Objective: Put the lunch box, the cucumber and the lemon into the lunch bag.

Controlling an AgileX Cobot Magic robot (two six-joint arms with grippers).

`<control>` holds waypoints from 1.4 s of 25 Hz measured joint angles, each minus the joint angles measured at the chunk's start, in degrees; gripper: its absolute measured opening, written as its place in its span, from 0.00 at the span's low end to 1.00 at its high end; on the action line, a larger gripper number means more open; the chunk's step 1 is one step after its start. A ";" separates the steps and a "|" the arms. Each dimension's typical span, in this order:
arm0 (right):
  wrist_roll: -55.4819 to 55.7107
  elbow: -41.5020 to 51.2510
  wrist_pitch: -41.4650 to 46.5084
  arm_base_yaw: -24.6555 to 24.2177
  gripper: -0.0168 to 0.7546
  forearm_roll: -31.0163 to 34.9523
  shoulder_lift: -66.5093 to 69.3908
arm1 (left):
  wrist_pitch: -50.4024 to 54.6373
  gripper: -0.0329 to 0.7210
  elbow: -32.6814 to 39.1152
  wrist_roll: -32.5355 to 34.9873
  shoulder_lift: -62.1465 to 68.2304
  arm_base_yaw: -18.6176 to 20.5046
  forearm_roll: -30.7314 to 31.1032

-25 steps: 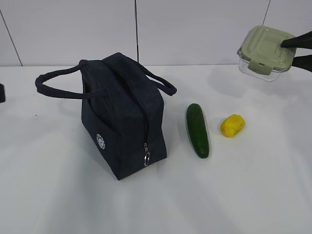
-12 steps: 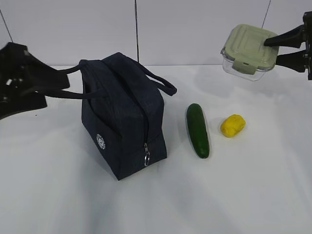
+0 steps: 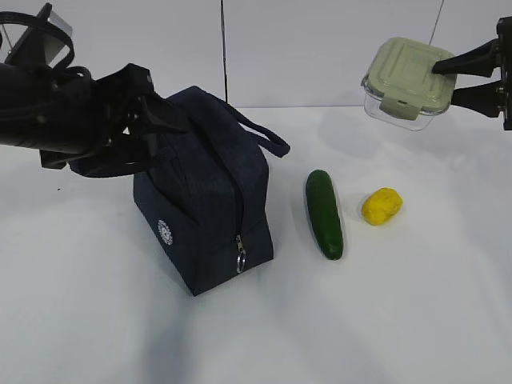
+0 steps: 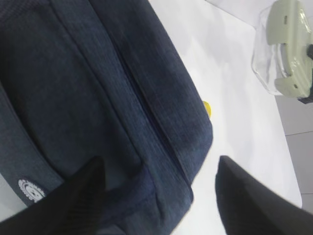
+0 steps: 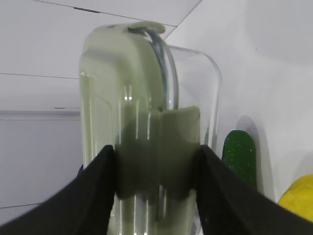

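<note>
The navy lunch bag [image 3: 204, 200] stands left of centre, its zipper open and the ring pull low on the near end. My left gripper [image 3: 154, 120] is open at the bag's top left, by the handles. In the left wrist view its fingers [image 4: 80, 198] straddle the lunch bag's edge [image 4: 98, 98] without gripping it. High at the right, my right gripper [image 3: 448, 80] is shut on the lunch box [image 3: 408, 84], squeezing its lid and base [image 5: 146, 122]. The cucumber [image 3: 324, 214] and the lemon [image 3: 382, 206] lie on the table to the right of the bag.
The white table [image 3: 400, 320] meets a white panelled wall [image 3: 320, 48] at the back. The bag's far handle [image 3: 268, 136] sticks out to the right.
My left arm has swung in from the left edge to the bag's top. The right gripper carried the lunch box slightly left, then held still.
</note>
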 joint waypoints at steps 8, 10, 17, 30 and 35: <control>0.14 0.00 0.00 0.60 0.49 0.00 0.00 | -1.64 0.72 -0.62 0.09 5.38 0.00 0.00; 0.14 0.00 0.00 1.36 0.49 0.00 0.00 | -2.11 0.72 -1.44 0.09 6.73 0.00 0.00; 0.14 0.00 0.00 3.99 0.49 0.00 0.00 | -2.11 0.72 -4.28 0.09 9.21 -0.11 0.00; 0.24 0.00 0.00 9.21 0.49 0.04 -0.49 | -0.54 0.20 -4.26 0.09 9.21 -0.11 0.00; 0.24 0.00 0.00 12.33 0.49 0.04 -0.49 | 0.81 0.05 -4.26 0.09 9.21 -0.11 0.00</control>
